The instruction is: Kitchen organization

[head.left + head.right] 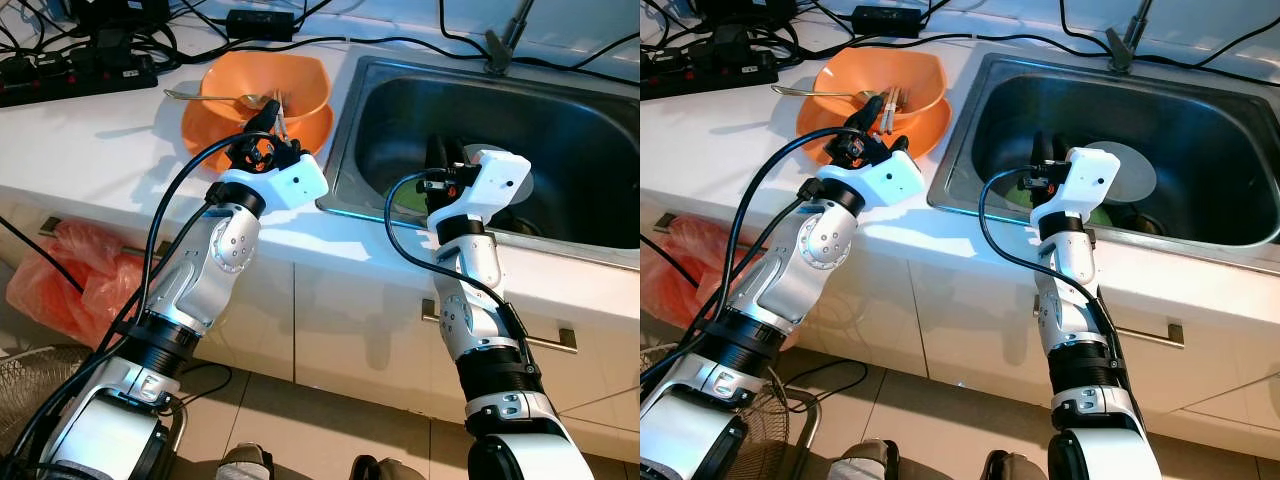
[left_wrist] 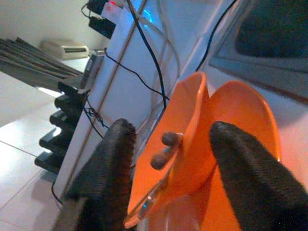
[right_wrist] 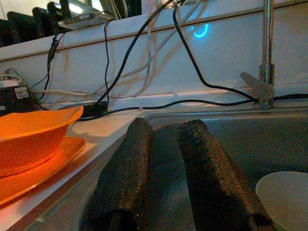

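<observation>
The sink [image 1: 600,240] is set into a white desk [image 1: 80,140], and everything else can be placed from it. Just beside the sink's left rim, on the desk, an orange bowl [image 1: 300,85] sits on an orange plate [image 1: 205,125]. A metal spoon [image 1: 200,96] lies across the bowl with its handle pointing away from the sink, and a pair of chopsticks [image 1: 892,100] leans in the bowl too.

The left tool [image 1: 272,118] hovers at the near edge of the bowl. Its two black fingers [image 2: 108,168] stand wide apart, one on each side of the bowl's rim and the chopstick ends, and they hold nothing.

The right tool [image 1: 445,152] reaches out level above the sink, near its left wall. Its fingers [image 3: 127,178] stand a narrow gap apart with nothing between them. A pale round plate [image 1: 1135,170] lies on the sink floor just beyond that tool, and something green [image 1: 408,200] shows under the arm at the sink's near wall; what it is cannot be made out.

Behind the sink a tap [image 3: 262,72] rises from the back rim. Black cables [image 1: 400,42] run along the desk behind the sink and the bowl, leading to a power strip [image 1: 70,75] far to the sink's left. Below the desk, left of the sink, a red plastic bag [image 1: 70,280] hangs against the cabinet.
</observation>
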Robot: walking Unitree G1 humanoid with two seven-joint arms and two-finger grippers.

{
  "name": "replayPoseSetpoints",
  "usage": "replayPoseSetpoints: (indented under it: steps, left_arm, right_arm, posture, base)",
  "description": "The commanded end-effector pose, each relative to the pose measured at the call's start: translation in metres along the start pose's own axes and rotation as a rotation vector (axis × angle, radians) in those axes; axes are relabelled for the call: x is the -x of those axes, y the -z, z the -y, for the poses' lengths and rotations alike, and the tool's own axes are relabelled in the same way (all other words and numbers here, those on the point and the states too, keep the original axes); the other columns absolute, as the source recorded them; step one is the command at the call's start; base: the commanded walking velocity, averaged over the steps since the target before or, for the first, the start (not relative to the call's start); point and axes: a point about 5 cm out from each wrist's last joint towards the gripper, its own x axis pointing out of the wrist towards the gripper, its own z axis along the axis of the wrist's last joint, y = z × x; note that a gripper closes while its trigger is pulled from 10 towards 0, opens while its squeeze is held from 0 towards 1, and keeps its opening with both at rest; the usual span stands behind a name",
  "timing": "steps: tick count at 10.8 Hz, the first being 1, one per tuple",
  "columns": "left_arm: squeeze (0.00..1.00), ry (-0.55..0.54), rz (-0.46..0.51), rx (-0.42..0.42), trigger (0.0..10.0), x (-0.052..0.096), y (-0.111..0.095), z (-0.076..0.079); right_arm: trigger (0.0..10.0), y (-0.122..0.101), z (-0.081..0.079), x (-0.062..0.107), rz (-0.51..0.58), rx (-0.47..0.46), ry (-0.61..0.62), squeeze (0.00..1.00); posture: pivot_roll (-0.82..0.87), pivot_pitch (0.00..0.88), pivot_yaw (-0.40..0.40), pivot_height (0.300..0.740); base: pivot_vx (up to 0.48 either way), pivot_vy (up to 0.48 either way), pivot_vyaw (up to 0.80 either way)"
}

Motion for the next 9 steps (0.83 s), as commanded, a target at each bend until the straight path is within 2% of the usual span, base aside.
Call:
replayPoseSetpoints:
  steps: [1, 2, 3, 4, 5, 9]
  left_arm:
    - [0.00, -0.015, -0.001, -0.009, 3.5, -0.0030, -0.0011, -0.0030]
    - [0.00, -0.008, -0.007, -0.016, 5.0, -0.0029, -0.0001, -0.0021]
    - [0.00, -0.003, -0.010, -0.020, 10.0, -0.0027, 0.0005, -0.0012]
    - [0.00, -0.002, -0.011, -0.020, 9.5, -0.0026, 0.0007, -0.0009]
    - [0.00, -0.003, -0.008, -0.014, 0.0, -0.0026, 0.0002, -0.0003]
    - [0.00, -0.001, -0.008, -0.013, 0.0, -0.0017, 0.0000, 0.0011]
  right_arm:
    - [10.0, -0.0005, 0.0011, -0.0003, 0.002, -0.009, 0.006, 0.00]
    - [10.0, -0.0004, 0.0011, -0.0004, 0.001, -0.009, 0.007, 0.00]
    - [10.0, -0.0003, 0.0011, -0.0004, 0.001, -0.009, 0.008, 0.00]
    - [10.0, -0.0003, 0.0012, -0.0003, 0.001, -0.009, 0.009, 0.00]
    - [10.0, -0.0001, 0.0019, 0.0002, 0.001, -0.008, 0.012, 0.00]
    - [10.0, 0.0004, 0.0026, 0.0004, -0.003, -0.008, 0.013, 0.00]
  posture:
    - [0.23, 0.130, -0.014, 0.740]
    - [0.23, 0.131, -0.013, 0.740]
    - [0.23, 0.130, -0.013, 0.740]
    - [0.23, 0.130, -0.012, 0.740]
    - [0.23, 0.132, -0.012, 0.740]
    - [0.23, 0.132, -0.015, 0.740]
  base:
    - [0.000, 0.000, 0.00]
    - [0.000, 0.000, 0.00]
    - [0.000, 0.000, 0.00]
    - [0.000, 0.000, 0.00]
    - [0.000, 0.000, 0.00]
    - [0.000, 0.000, 0.00]
